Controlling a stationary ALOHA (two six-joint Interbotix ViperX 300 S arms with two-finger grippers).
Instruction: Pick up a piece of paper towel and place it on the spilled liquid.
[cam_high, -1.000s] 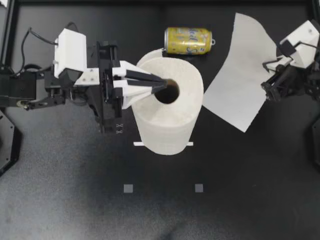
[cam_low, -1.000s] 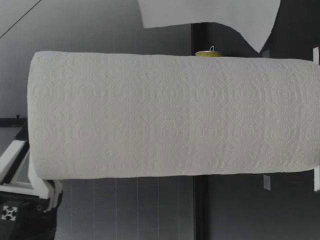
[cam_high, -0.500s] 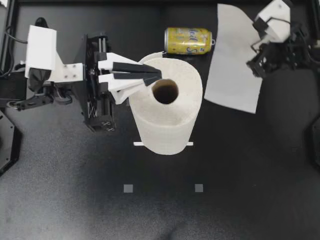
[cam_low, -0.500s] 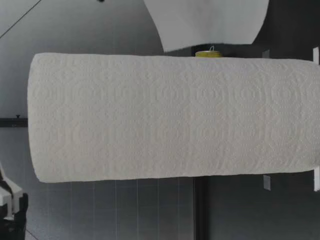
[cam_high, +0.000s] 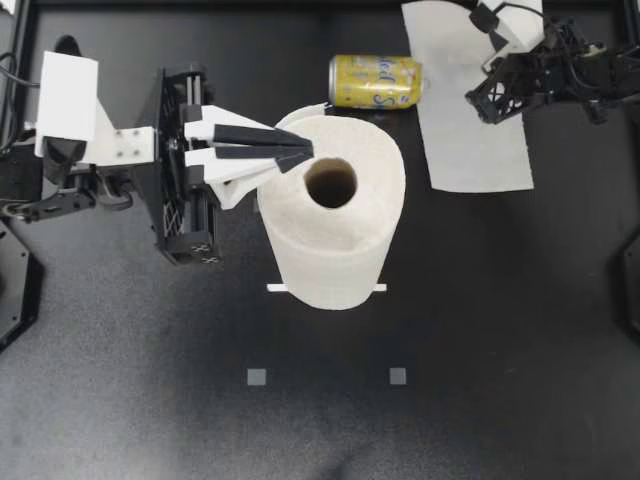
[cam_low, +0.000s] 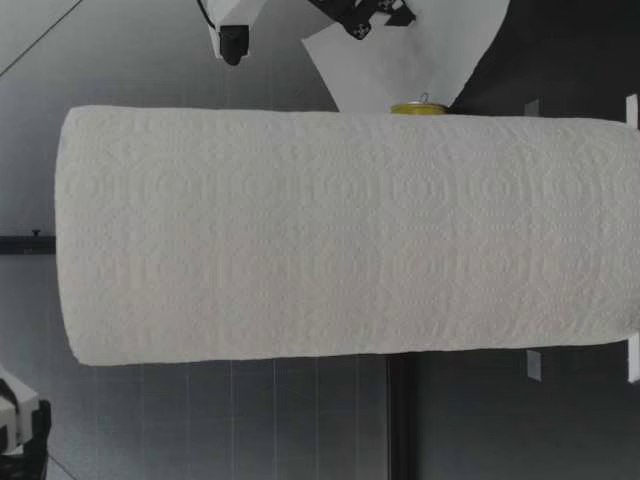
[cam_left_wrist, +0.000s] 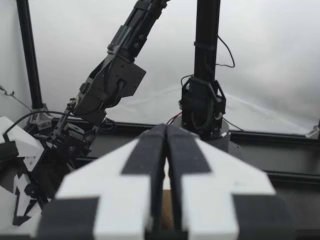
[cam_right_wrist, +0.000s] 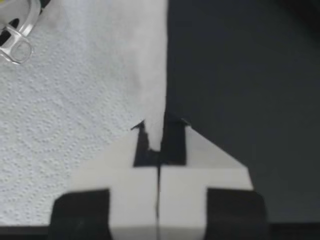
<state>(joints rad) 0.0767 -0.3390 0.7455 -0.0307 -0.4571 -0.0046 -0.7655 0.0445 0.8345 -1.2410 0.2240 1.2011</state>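
Observation:
A tall white paper towel roll (cam_high: 335, 215) stands upright mid-table; it fills the low view (cam_low: 340, 230). My left gripper (cam_high: 305, 152) hovers by the roll's top rim, shut and holding nothing (cam_left_wrist: 165, 145). At the back right is a torn sheet (cam_high: 470, 110), with my right gripper (cam_high: 488, 98) shut on its edge. The right wrist view shows that edge pinched between the fingertips (cam_right_wrist: 159, 145), the sheet (cam_right_wrist: 75, 100) spreading beside them. A yellow can (cam_high: 376, 80) lies on its side just beside the sheet. I cannot make out any liquid on the dark table.
Two small pale tape squares (cam_high: 257, 377) (cam_high: 398, 376) mark the table nearer the front. A white strip (cam_high: 277, 288) lies at the roll's base. The can's pull tab (cam_right_wrist: 17, 47) shows beside the held sheet. Black frame posts (cam_left_wrist: 206, 50) stand behind the table.
My right arm has carried the sheet toward the back of the table and closer to the can. My left gripper has drawn back from the roll's core to its rim.

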